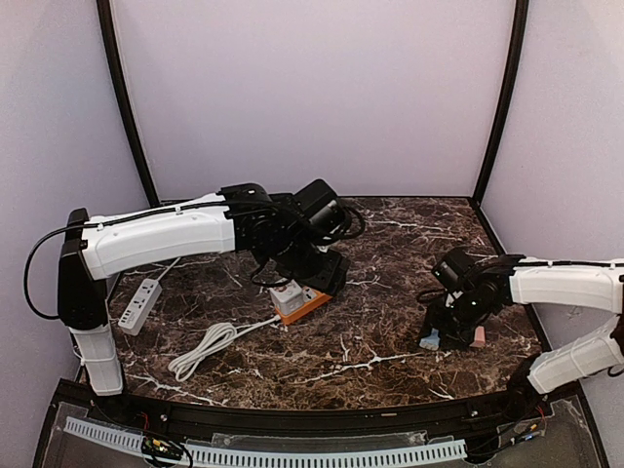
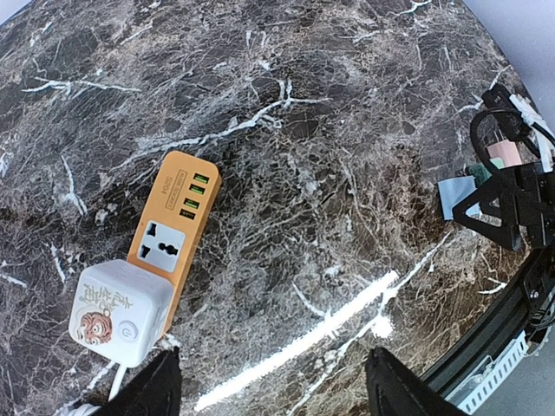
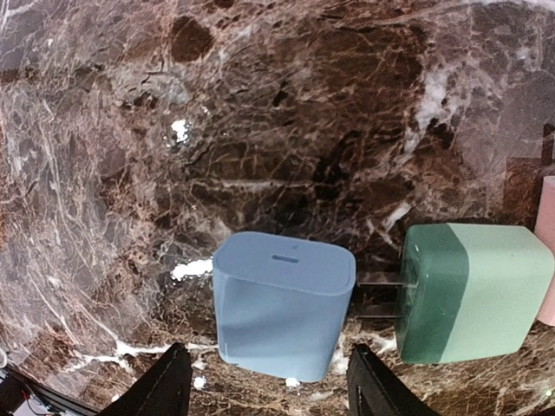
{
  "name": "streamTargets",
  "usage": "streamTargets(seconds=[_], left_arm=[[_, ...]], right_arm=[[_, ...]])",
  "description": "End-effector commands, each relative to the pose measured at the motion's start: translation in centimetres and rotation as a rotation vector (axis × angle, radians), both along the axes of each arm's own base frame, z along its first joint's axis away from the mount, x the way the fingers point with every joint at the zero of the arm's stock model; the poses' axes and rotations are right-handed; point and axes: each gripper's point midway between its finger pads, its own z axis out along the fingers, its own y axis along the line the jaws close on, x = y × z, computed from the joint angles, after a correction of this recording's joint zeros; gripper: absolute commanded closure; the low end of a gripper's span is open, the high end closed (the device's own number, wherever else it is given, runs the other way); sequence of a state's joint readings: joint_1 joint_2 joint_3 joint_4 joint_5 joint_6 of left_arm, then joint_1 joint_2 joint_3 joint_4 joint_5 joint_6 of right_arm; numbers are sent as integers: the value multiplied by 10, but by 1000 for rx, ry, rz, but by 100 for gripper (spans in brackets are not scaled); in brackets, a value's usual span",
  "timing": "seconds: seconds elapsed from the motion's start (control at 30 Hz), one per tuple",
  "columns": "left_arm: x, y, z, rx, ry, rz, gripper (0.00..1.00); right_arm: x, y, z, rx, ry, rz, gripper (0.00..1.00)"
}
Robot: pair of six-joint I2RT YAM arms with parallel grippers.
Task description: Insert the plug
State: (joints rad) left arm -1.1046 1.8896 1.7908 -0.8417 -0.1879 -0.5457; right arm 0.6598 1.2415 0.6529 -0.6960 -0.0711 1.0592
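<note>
The right gripper [image 3: 267,348] hangs directly over the blue charger [image 3: 282,303], fingers spread to either side of it and not closed on it, so it holds nothing; the green charger [image 3: 473,290] lies just beside, prongs pointing at the blue one. The orange power strip [image 2: 178,217] lies well apart to the left, below the left gripper [image 2: 273,381], which stands wide open and empty; the right arm is nearer the plug.

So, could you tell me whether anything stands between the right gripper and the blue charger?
Nothing visible does: the right gripper straddles the blue charger, a finger on either side. The green charger lies just beside it, prongs toward it.
</note>
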Motion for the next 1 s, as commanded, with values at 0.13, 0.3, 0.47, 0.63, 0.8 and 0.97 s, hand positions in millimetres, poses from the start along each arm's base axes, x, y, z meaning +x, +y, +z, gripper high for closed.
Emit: streamTargets(seconds=[0.13, 0.3, 0.47, 0.63, 0.8, 0.97], left_arm=[[-3, 1, 4, -2, -13, -15, 27], [-3, 1, 4, 3, -18, -22, 27], [-2, 0, 3, 4, -22, -31, 28], [-2, -2, 0, -1, -23, -37, 28], [-2, -4, -4, -7, -20, -40, 28], [-2, -6, -5, -7, -21, -47, 28]], right_arm=[[7, 2, -15, -35, -12, 27, 44], [7, 2, -17, -46, -4, 39, 49], [1, -1, -22, -89, 15, 73, 47], [2, -5, -23, -133, -9, 87, 49], [5, -7, -26, -164, -49, 91, 53], [0, -11, -32, -227, -59, 94, 54]])
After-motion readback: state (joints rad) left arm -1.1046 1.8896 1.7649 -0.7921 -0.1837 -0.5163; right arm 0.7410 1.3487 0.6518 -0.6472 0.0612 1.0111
